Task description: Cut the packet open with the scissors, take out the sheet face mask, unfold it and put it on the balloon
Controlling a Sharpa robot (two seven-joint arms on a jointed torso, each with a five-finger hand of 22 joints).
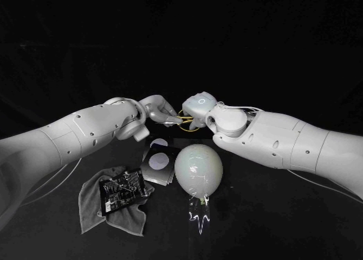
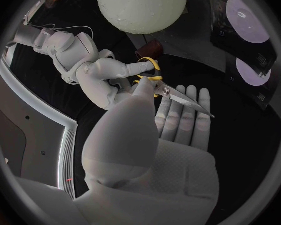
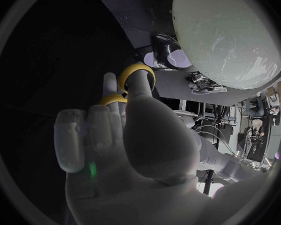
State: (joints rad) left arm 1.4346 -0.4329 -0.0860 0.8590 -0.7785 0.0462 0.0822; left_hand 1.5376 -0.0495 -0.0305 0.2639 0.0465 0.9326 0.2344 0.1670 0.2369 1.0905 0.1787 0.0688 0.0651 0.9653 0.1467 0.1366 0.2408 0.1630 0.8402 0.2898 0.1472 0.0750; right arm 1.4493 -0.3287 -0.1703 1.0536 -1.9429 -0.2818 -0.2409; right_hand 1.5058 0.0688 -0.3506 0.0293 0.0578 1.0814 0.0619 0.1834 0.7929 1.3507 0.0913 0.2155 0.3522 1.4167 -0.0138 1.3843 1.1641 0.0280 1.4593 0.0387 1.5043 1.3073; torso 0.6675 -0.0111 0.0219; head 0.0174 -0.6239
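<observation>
Head view puts the scissors (image 1: pixel 181 121) just above the frame's centre, off the table, between my two hands. The right hand (image 1: pixel 203 105) grips the yellow handles, with its thumb through one loop in the right wrist view. The left hand (image 1: pixel 156 111) lies with straight fingers under the blades and its thumb over the pivot; I cannot tell whether it really pinches. The scissors are stiff, light and sharp-tipped, so I judge the loops the only sound hold.

The packet (image 1: pixel 160 162) lies flat below them, left of centre, just beside the balloon (image 1: pixel 199 169). I expect it to be thin, slick and floppy, best pinched at a corner. The balloon is fragile and sits near any path the blades take downward.

A grey cloth (image 1: pixel 111 214) carrying a second dark packet (image 1: pixel 121 189) sits at lower left. The table (image 1: pixel 298 227) at lower right offers open room.
</observation>
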